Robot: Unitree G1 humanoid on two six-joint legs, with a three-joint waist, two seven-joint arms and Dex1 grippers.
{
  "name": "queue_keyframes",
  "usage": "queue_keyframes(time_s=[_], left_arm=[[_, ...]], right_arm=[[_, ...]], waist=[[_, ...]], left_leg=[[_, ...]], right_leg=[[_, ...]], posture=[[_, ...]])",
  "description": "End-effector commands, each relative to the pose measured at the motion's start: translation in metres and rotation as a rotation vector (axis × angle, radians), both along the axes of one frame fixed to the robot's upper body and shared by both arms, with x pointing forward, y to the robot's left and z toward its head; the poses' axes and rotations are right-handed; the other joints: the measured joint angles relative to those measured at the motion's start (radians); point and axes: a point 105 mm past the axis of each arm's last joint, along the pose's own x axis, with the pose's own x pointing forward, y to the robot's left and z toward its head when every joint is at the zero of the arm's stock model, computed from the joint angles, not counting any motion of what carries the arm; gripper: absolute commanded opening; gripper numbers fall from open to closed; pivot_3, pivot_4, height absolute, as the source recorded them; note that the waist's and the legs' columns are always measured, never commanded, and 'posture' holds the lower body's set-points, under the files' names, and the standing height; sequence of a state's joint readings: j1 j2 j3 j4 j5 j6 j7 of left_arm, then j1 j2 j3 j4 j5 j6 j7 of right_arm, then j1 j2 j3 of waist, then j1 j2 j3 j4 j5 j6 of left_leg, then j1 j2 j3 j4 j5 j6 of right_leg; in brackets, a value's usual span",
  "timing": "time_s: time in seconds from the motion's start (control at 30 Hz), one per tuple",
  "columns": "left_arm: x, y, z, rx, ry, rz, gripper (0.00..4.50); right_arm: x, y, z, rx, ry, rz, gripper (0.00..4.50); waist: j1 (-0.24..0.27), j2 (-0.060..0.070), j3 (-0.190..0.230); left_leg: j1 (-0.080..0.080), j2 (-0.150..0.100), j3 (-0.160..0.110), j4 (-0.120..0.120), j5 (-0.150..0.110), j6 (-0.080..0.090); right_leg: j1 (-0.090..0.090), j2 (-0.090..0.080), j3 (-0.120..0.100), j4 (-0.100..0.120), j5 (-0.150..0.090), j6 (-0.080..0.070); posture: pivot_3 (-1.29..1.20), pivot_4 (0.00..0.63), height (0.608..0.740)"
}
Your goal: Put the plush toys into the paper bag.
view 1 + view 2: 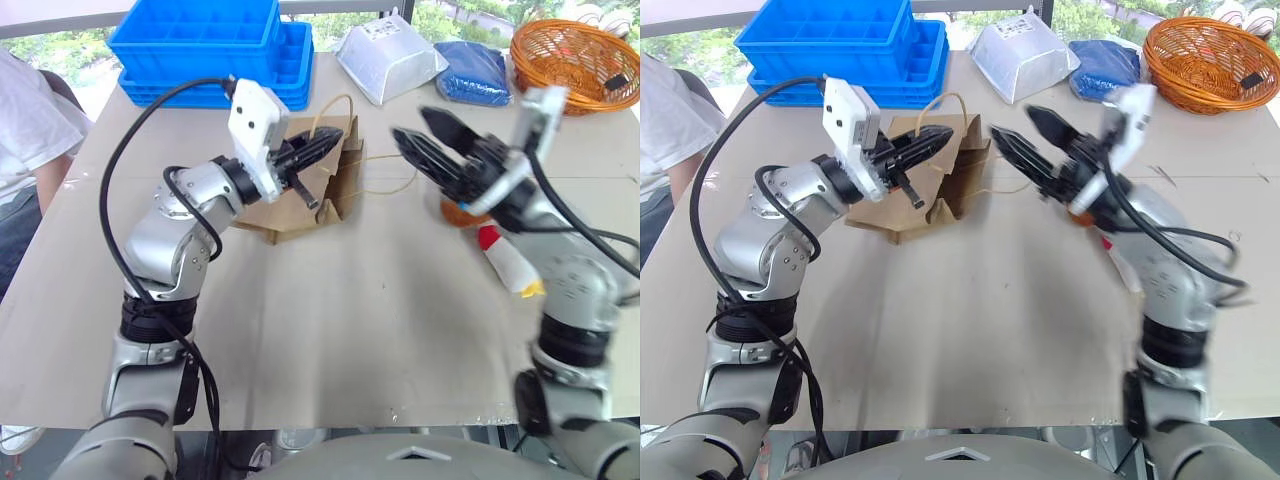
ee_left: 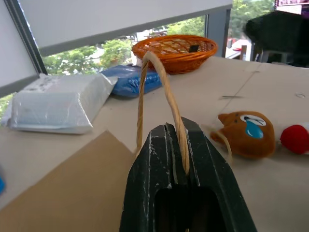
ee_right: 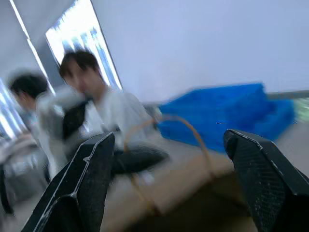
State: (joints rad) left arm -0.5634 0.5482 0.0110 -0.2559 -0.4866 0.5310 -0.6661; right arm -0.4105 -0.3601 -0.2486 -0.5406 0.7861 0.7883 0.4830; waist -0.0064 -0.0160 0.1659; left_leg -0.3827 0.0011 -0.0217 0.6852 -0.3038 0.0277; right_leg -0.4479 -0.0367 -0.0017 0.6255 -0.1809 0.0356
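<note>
The brown paper bag (image 1: 296,196) lies slumped on the table at the middle back. One of its thin loop handles (image 2: 155,84) is pinched in my left gripper (image 1: 322,145), which is shut on it and points level to the right above the bag. My right gripper (image 1: 415,127) hovers open just right of the bag, its fingers spread wide with nothing between them. The brown bear head (image 2: 246,134) rests on the table beneath my right hand. Next to it lies the white toy (image 1: 510,263) with its red tip (image 2: 295,138) toward the bear.
Stacked blue crates (image 1: 215,45), a silver-white pouch (image 1: 390,60), a blue packet (image 1: 472,72) and an orange wicker basket (image 1: 575,60) line the table's far edge. A person in a white shirt (image 1: 25,130) sits at the left side.
</note>
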Motion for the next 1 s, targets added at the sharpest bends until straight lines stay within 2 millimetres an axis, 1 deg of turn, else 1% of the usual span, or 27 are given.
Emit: queue_keyframes(time_s=[0.03,0.1,0.13,0.17,0.23,0.3,0.37,0.4,0.43,0.47,0.5,0.53,0.57,0.63,0.67,0.7,0.73,0.77,0.8,0.83,0.87,0.9,0.93,1.0], left_arm=[[-0.009,-0.001,0.018,-0.031,-0.069,-0.054,0.0],[-0.013,-0.003,0.022,-0.057,-0.067,-0.091,0.0],[-0.016,-0.005,0.024,-0.063,-0.07,-0.113,0.0],[-0.019,-0.006,0.027,-0.076,-0.076,-0.142,0.0],[-0.023,-0.007,0.034,-0.106,-0.072,-0.185,0.0],[-0.024,-0.007,0.036,-0.095,-0.071,-0.211,0.0],[-0.023,-0.006,0.036,-0.075,-0.073,-0.219,0.0],[-0.022,-0.006,0.037,-0.072,-0.074,-0.217,0.0],[-0.022,-0.006,0.037,-0.069,-0.076,-0.217,0.0],[-0.022,-0.006,0.037,-0.065,-0.078,-0.219,0.0],[-0.022,-0.005,0.038,-0.064,-0.08,-0.22,0.0],[-0.023,-0.004,0.039,-0.065,-0.078,-0.222,0.0],[-0.024,-0.003,0.038,-0.061,-0.074,-0.226,0.0],[-0.027,-0.003,0.036,-0.051,-0.061,-0.248,0.0],[-0.029,-0.004,0.035,-0.045,-0.053,-0.265,0.0],[-0.031,-0.004,0.034,-0.041,-0.044,-0.281,0.0],[-0.032,-0.005,0.033,-0.039,-0.038,-0.29,0.0],[-0.033,-0.005,0.032,-0.029,-0.032,-0.301,0.0],[-0.034,-0.006,0.03,-0.015,-0.027,-0.316,0.0],[-0.036,-0.007,0.028,-0.004,-0.023,-0.329,0.0],[-0.037,-0.008,0.027,0.003,-0.021,-0.34,0.0],[-0.037,-0.009,0.026,0.005,-0.021,-0.346,0.0],[-0.037,-0.01,0.027,0.001,-0.021,-0.349,0.0],[-0.037,-0.013,0.029,-0.012,-0.022,-0.356,0.0]], right_arm=[[-0.014,-0.044,-0.013,-0.276,0.011,-0.198,3.54],[-0.018,-0.072,-0.049,-0.527,0.125,-0.29,3.54],[-0.019,-0.084,-0.063,-0.618,0.175,-0.328,3.54],[-0.02,-0.097,-0.079,-0.669,0.254,-0.359,3.54],[-0.023,-0.113,-0.105,-0.754,0.37,-0.376,3.54],[-0.022,-0.12,-0.127,-0.803,0.452,-0.372,3.54],[-0.018,-0.118,-0.142,-0.777,0.509,-0.355,3.54],[-0.015,-0.121,-0.151,-0.805,0.525,-0.368,3.54],[-0.014,-0.124,-0.158,-0.835,0.534,-0.371,3.02],[-0.014,-0.124,-0.162,-0.853,0.531,-0.37,2.73],[-0.012,-0.122,-0.158,-0.823,0.521,-0.374,2.34],[-0.012,-0.118,-0.152,-0.78,0.51,-0.366,1.85],[-0.015,-0.115,-0.145,-0.745,0.496,-0.349,1.24],[-0.027,-0.103,-0.128,-0.695,0.443,-0.272,0.48],[-0.035,-0.091,-0.114,-0.636,0.399,-0.198,0.14],[-0.044,-0.078,-0.1,-0.582,0.349,-0.12,0.05],[-0.051,-0.069,-0.091,-0.548,0.318,-0.07,0.05],[-0.057,-0.057,-0.076,-0.495,0.269,-0.003,0.05],[-0.057,-0.042,-0.055,-0.422,0.201,0.045,0.05],[-0.056,-0.031,-0.039,-0.373,0.149,0.083,0.05],[-0.054,-0.022,-0.026,-0.358,0.103,0.104,0.05],[-0.051,-0.017,-0.02,-0.356,0.082,0.109,0.05],[-0.045,-0.01,-0.017,-0.376,0.064,0.109,0.05],[-0.03,0.006,-0.018,-0.476,0.024,0.105,0.05]], waist=[[0.001,0.0,0.0],[0.0,-0.001,0.0],[-0.002,-0.001,0.0],[-0.004,-0.001,0.0],[-0.01,-0.002,0.0],[-0.012,-0.002,0.0],[-0.013,-0.003,0.0],[-0.014,-0.003,0.0],[-0.011,-0.003,-0.001],[-0.009,-0.004,-0.001],[-0.007,-0.005,-0.001],[-0.006,-0.009,-0.003],[-0.005,-0.011,-0.003],[-0.004,-0.011,-0.003],[-0.003,-0.011,-0.003],[-0.002,-0.011,-0.003],[-0.001,-0.011,-0.003],[-0.004,-0.011,-0.003],[-0.009,-0.011,-0.003],[-0.013,-0.012,-0.002],[-0.018,-0.011,-0.001],[-0.017,-0.011,-0.001],[-0.013,-0.011,-0.001],[-0.009,-0.011,-0.001]], left_leg=[[0.0,0.0,0.0,0.0,-0.001,0.001],[0.001,0.0,0.001,0.0,-0.001,0.003],[0.002,0.0,0.002,0.001,-0.001,0.003],[0.003,0.0,0.004,0.001,-0.002,0.003],[0.004,0.0,0.011,0.001,-0.002,0.003],[0.005,0.001,0.013,0.002,-0.002,0.003],[0.007,0.001,0.014,0.002,-0.001,0.003],[0.007,0.001,0.015,0.002,-0.001,0.003],[0.009,0.001,0.015,0.002,-0.002,0.003],[0.01,0.001,0.015,0.002,-0.002,0.003],[0.01,0.001,0.016,0.002,-0.002,0.003],[0.011,0.001,0.016,0.002,-0.002,0.003],[0.011,0.001,0.015,0.002,-0.002,0.004],[0.012,0.002,0.015,0.002,-0.002,0.004],[0.012,0.002,0.015,0.002,-0.002,0.004],[0.012,0.002,0.015,0.002,-0.002,0.004],[0.011,0.002,0.014,0.002,-0.002,0.004],[0.011,0.003,0.014,0.001,-0.002,0.004],[0.012,0.003,0.014,0.001,-0.002,0.004],[0.013,0.004,0.015,0.001,-0.002,0.004],[0.014,0.004,0.016,0.002,-0.002,0.004],[0.016,0.004,0.017,0.001,-0.002,0.004],[0.016,0.004,0.017,0.001,-0.002,0.004],[0.018,0.004,0.015,0.001,-0.002,0.004]], right_leg=[[0.0,0.0,0.0,0.0,0.0,0.0],[0.002,0.001,0.0,0.0,0.0,0.0],[0.002,0.001,0.001,0.0,0.0,0.0],[0.002,0.002,0.003,0.0,0.0,0.0],[0.003,0.003,0.005,0.0,0.0,0.0],[0.002,0.005,0.01,0.001,0.0,0.0],[0.002,0.007,0.013,0.001,0.0,0.0],[0.002,0.008,0.015,0.001,0.0,0.0],[0.003,0.008,0.015,0.001,0.0,0.0],[0.004,0.008,0.016,0.001,0.0,0.001],[0.004,0.008,0.016,0.001,0.0,0.001],[0.005,0.008,0.016,0.001,0.0,0.001],[0.006,0.008,0.016,0.0,0.0,0.001],[0.006,0.007,0.016,0.0,0.0,0.001],[0.006,0.007,0.017,0.0,0.0,0.001],[0.006,0.007,0.016,0.0,0.0,0.001],[0.006,0.007,0.016,0.0,-0.001,0.001],[0.006,0.007,0.015,0.0,-0.001,0.001],[0.006,0.007,0.016,0.0,-0.001,0.001],[0.006,0.008,0.016,0.001,-0.001,0.001],[0.007,0.008,0.018,0.001,0.0,0.001],[0.008,0.009,0.018,0.001,0.0,0.001],[0.008,0.009,0.018,0.001,-0.001,0.001],[0.01,0.01,0.016,0.001,-0.001,0.001]], posture=[[0.0,0.15,0.74],[0.0,0.15,0.74],[0.0,0.15,0.74],[0.0,0.15,0.74],[0.0,0.15,0.74],[0.0,0.15,0.74],[0.0,0.15,0.74],[0.0,0.15,0.74],[0.0,0.15,0.74],[0.0,0.15,0.74],[0.0,0.15,0.74],[0.0,0.15,0.74],[0.0,0.15,0.74],[0.0,0.15,0.74],[0.0,0.15,0.74],[0.0,0.15,0.74],[0.0,0.15,0.74],[0.0,0.15,0.74],[0.0,0.15,0.74],[0.0,0.15,0.74],[0.0,0.15,0.74],[0.0,0.15,0.74],[0.0,0.15,0.74],[0.0,0.15,0.74]])
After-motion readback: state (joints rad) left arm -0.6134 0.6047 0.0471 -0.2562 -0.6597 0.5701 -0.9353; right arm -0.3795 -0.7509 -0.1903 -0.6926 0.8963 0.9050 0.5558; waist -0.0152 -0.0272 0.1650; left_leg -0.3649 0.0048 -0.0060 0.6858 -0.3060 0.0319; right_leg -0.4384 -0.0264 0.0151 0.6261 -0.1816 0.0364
